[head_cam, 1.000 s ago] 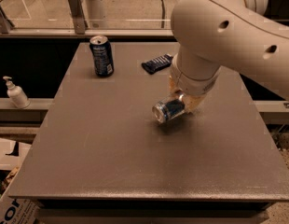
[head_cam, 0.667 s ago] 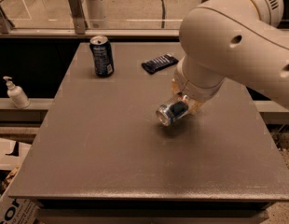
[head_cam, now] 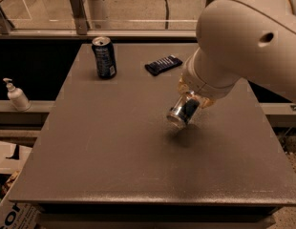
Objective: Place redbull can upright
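Note:
The redbull can is a slim silver can. It is tilted, with its silver end pointing down and to the left, and is held just above the dark table right of centre, with its shadow below it. My gripper is shut on the can's upper part. The large white arm reaches in from the upper right and hides most of the gripper.
A wider dark navy can stands upright at the table's back left. A dark flat packet lies at the back centre. A white pump bottle stands on a ledge to the left. Cardboard boxes sit below the front left corner.
The arm has swung a little to the right and up. The can in the gripper has shifted slightly right with it and is now off the table surface.

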Robot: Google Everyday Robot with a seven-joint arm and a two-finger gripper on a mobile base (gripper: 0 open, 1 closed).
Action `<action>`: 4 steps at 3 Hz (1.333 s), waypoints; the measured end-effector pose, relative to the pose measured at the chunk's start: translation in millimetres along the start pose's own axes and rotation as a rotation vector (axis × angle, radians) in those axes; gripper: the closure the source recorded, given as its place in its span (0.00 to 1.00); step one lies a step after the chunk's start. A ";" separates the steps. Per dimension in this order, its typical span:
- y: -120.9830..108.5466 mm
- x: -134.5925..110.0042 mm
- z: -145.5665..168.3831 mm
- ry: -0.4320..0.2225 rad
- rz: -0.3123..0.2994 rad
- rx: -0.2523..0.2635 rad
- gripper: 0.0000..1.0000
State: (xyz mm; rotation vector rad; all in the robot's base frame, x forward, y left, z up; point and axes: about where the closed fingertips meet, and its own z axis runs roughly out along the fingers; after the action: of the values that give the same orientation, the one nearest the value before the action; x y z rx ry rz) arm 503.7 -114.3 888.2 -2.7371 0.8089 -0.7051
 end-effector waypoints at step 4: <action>-1.5 -3.5 -7.9 0.008 -0.359 -0.015 1.00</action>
State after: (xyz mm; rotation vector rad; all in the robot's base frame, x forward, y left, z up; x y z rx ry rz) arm 497.9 -111.6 894.2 -2.9263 0.3230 -0.7751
